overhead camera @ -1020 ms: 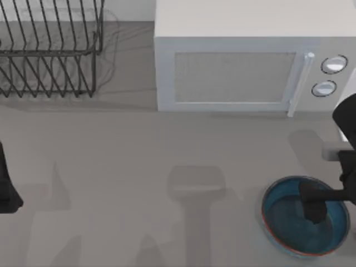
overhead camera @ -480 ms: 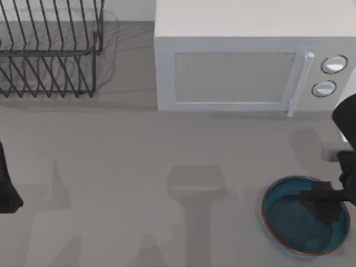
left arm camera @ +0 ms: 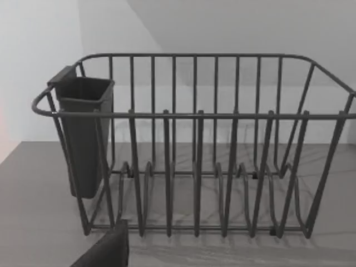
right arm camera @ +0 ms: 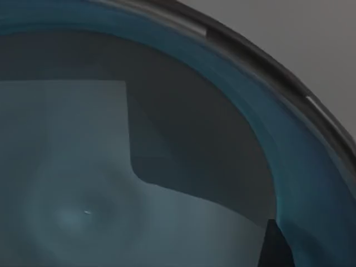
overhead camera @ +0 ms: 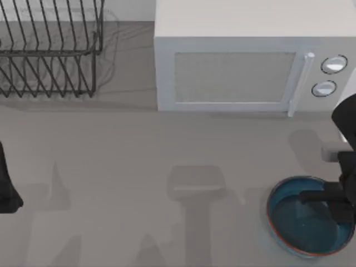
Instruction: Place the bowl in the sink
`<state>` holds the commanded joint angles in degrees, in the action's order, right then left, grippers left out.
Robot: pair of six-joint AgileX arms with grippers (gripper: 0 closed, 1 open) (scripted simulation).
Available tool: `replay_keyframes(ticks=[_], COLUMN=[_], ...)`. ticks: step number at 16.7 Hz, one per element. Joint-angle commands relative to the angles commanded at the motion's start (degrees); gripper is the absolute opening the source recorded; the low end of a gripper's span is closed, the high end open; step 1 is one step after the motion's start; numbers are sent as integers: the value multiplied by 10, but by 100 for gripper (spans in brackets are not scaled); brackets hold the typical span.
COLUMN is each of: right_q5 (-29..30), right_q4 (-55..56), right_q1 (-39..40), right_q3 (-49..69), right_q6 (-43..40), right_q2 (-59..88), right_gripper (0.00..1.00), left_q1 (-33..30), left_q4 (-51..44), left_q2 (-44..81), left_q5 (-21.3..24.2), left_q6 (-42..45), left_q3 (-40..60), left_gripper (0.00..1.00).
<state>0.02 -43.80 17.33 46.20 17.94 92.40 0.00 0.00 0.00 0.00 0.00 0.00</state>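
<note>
My right gripper [overhead camera: 340,204] sits over the bowl [overhead camera: 303,228] at the table's near right; I cannot tell its grip. No sink in sight, so placing remains undone.

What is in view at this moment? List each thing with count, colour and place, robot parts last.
bowl: one, glossy deep blue with a thin reddish-brown rim, on the table near its front right corner.
microwave: one, white, door shut, two round knobs at its right, at the back of the table from the middle to the right.
dish rack: one, dark wire, back left corner; a dark cutlery holder hangs at one end of it.
table: one, grey.
right hand: one, black, over the right part of the bowl, low inside it.
left arm: one, black, parked at the table's left edge.
</note>
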Motion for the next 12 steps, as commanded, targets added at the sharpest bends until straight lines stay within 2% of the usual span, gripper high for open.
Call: replay_keyframes(ticks=[8, 12], right_q5=[0, 0], right_q4=[-9, -100], right_q1=[0, 0], right_q3=[9, 87], right_q6=[0, 1], right_q2=[-2, -18], right_gripper=[0, 0], left_q1=[0, 0], left_q4=[0, 0], left_q2=[0, 0], left_q5=[0, 0], left_q6=[0, 0], left_q3=[0, 0], left_gripper=[100, 100])
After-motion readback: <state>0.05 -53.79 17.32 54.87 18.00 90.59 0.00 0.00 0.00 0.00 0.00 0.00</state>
